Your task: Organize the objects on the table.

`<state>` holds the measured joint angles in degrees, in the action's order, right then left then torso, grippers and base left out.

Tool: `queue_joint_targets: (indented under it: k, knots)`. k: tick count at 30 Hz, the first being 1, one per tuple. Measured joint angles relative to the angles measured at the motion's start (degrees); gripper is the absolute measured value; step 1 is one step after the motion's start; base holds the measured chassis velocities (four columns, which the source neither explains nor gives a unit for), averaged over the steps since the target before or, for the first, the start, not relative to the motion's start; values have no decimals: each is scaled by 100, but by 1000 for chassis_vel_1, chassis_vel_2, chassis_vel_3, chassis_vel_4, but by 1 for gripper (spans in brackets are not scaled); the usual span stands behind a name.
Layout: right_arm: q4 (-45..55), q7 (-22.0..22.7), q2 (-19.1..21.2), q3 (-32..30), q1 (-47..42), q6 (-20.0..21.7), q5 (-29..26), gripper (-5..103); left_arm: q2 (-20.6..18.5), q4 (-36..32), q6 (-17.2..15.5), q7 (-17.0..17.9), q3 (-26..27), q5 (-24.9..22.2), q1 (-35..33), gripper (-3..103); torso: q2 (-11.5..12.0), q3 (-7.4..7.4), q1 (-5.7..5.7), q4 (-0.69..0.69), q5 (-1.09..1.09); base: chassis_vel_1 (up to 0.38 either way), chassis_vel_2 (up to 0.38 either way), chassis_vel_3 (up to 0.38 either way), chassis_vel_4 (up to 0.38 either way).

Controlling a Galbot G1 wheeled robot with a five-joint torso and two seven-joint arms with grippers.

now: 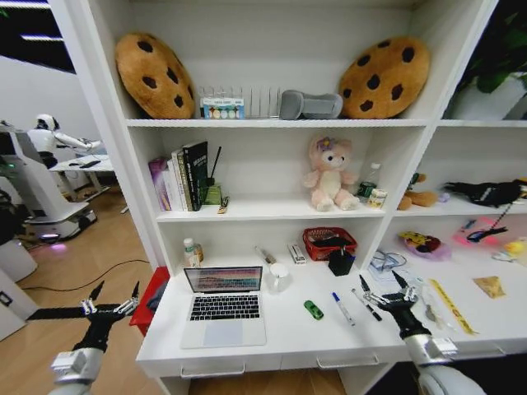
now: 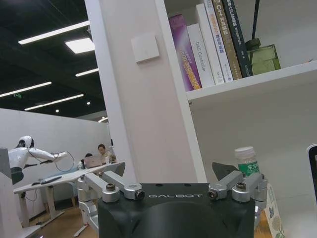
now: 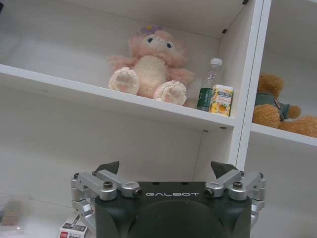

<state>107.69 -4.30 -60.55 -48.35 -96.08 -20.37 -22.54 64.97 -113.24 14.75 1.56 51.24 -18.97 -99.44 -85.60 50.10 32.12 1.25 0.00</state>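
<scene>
Right gripper (image 1: 385, 287) spread, empty, over the white desk (image 1: 288, 341) just right of black pen (image 1: 366, 304) and blue-capped marker (image 1: 342, 309). Left gripper (image 1: 114, 294) spread, empty, off the desk's left end, above the floor. "GALBOT" on both gripper bodies. Green toy car (image 1: 314, 309) mid-desk; silver laptop (image 1: 223, 306) open, left. Red wire basket (image 1: 329, 243) behind, dark items inside; white mug (image 1: 279, 276) beside laptop.
</scene>
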Motion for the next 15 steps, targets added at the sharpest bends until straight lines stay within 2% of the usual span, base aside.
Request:
queue_joint_targets:
  k: [5, 6, 9, 15]
  knots:
    - [1, 57, -7, -2, -6, 3, 65, 100, -4, -3, 0, 24, -1, 0, 10, 99, 0, 0, -1, -2, -2, -136, 145, 148, -136]
    - [2, 114, -13, -2, 6, 1, 76, 100, -5, -14, -12, 59, -1, 3, 12, 96, 0, 0, 0, -3, -1, -105, 144, 105, -113]
    - [1, 148, -18, 0, 18, -1, 88, 100, -2, -32, -38, 90, -1, 23, 17, 100, 0, 0, 0, -3, 1, -99, 135, 115, -118]
    - [2, 168, -20, 1, 22, -3, 139, 100, 4, -49, -80, 138, -1, 83, 20, 100, 1, 1, 4, -1, -2, -64, 40, 29, -55]
